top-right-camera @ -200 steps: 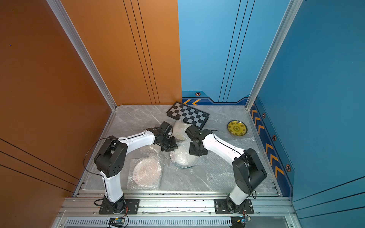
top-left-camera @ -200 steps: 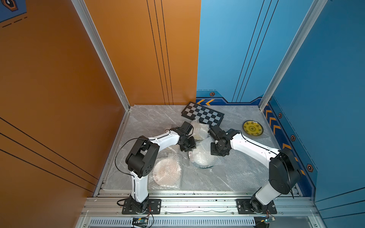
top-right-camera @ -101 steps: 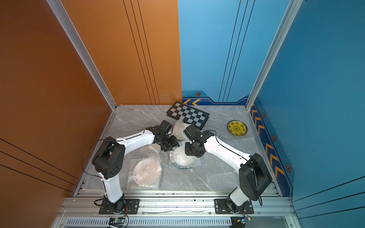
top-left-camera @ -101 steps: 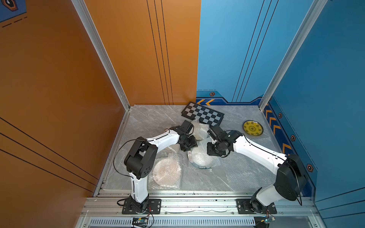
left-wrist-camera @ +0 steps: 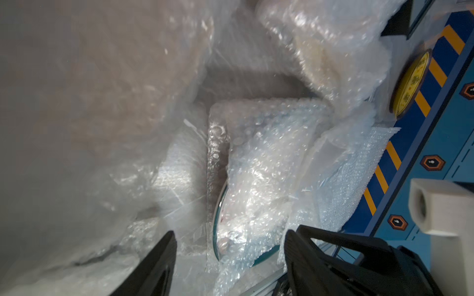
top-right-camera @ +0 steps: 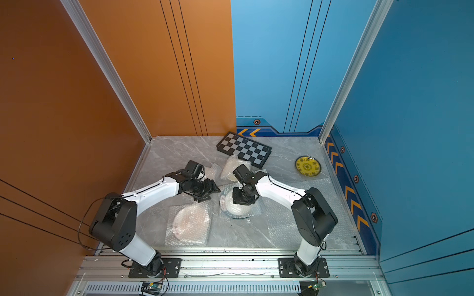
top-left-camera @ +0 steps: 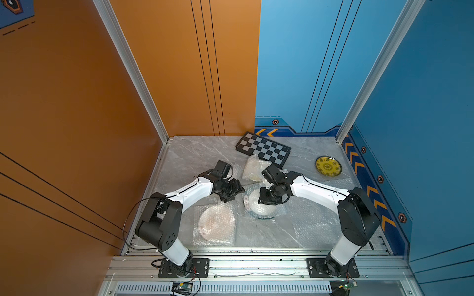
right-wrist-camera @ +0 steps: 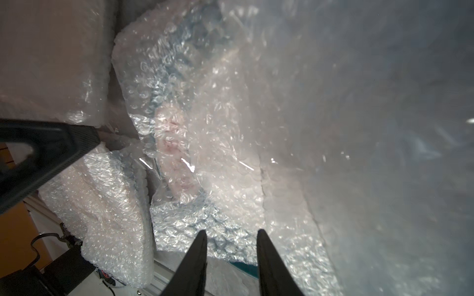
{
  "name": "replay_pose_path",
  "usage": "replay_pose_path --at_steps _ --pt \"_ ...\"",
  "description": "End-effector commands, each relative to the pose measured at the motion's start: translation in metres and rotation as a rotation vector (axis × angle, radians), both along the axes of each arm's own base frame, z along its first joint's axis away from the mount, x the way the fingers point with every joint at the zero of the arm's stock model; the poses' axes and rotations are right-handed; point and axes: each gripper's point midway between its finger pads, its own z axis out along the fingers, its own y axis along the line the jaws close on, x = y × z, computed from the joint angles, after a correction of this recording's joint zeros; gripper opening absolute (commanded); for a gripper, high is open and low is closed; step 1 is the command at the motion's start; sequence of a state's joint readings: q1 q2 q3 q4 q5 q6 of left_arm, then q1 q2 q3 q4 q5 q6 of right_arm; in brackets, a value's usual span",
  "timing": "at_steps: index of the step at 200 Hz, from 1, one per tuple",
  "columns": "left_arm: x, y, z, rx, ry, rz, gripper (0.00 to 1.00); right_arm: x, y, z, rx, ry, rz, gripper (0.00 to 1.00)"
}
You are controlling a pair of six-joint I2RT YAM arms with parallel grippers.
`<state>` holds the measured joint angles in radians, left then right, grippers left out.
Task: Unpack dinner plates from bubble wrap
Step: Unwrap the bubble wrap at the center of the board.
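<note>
Grippers | we see L gripper [left-wrist-camera: 229, 232] jaws wide apart, nothing btwn; R gripper [right-wrist-camera: 231, 230] jaws parted, empty, over round white dark-rimmed plate [top-left-camera: 252, 210] | plate half under clear bubble wrap [left-wrist-camera: 269, 159], mid grey marble tabletop [top-left-camera: 195, 156] | yellow dark-patterned round plate [top-left-camera: 328, 166] bare, far R | pinkish round plate [top-left-camera: 216, 223] wrapped, near front edge

Loosened both grips and shifted at the wrapped plate [top-left-camera: 256, 211].
Spread the left gripper [top-left-camera: 237, 193] wide and drew it back from the plate; parted the right gripper [top-left-camera: 266, 200] from shut to a narrow gap and slid it sideways over the bubble wrap [top-left-camera: 279, 209].
</note>
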<state>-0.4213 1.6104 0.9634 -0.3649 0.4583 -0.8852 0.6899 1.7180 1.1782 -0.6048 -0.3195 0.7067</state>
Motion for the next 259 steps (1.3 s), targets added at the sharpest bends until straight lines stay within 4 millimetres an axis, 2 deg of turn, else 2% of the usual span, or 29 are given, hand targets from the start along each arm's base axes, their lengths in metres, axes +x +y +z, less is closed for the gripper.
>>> replay_pose_path --at_steps 1,11,16,38,76,97,132,161,209,259 --pt "0.006 -0.010 0.005 -0.149 -0.050 -0.056 0.67 -0.001 0.001 -0.003 0.037 0.021 -0.020 0.35" --pt "0.004 -0.008 -0.001 -0.164 -0.029 -0.060 0.66 -0.002 -0.001 -0.004 0.036 0.026 -0.023 0.35" --pt "0.009 -0.010 0.001 -0.180 -0.054 -0.065 0.66 -0.002 -0.002 -0.004 0.035 0.028 -0.025 0.35" --pt "0.007 -0.018 -0.004 -0.201 -0.048 -0.103 0.64 -0.002 -0.008 -0.010 0.029 0.041 -0.045 0.35" --pt "-0.004 -0.028 -0.017 -0.233 -0.010 -0.146 0.57 0.003 -0.015 -0.015 0.038 0.050 -0.087 0.35" --pt "-0.013 -0.022 -0.023 -0.228 0.007 -0.145 0.56 0.006 -0.018 -0.017 0.038 0.055 -0.095 0.35" --pt "-0.022 -0.001 -0.037 -0.177 0.034 -0.114 0.56 0.008 -0.021 -0.024 0.024 0.064 -0.100 0.34" --pt "-0.023 -0.003 -0.037 -0.202 0.032 -0.131 0.55 0.009 -0.021 -0.024 0.022 0.061 -0.104 0.34" --pt "-0.023 -0.016 -0.034 -0.302 0.029 -0.130 0.47 0.008 -0.023 -0.028 0.011 0.066 -0.108 0.34" --pt "-0.032 -0.009 -0.035 -0.318 0.043 -0.111 0.42 0.009 -0.022 -0.030 0.007 0.066 -0.110 0.34"
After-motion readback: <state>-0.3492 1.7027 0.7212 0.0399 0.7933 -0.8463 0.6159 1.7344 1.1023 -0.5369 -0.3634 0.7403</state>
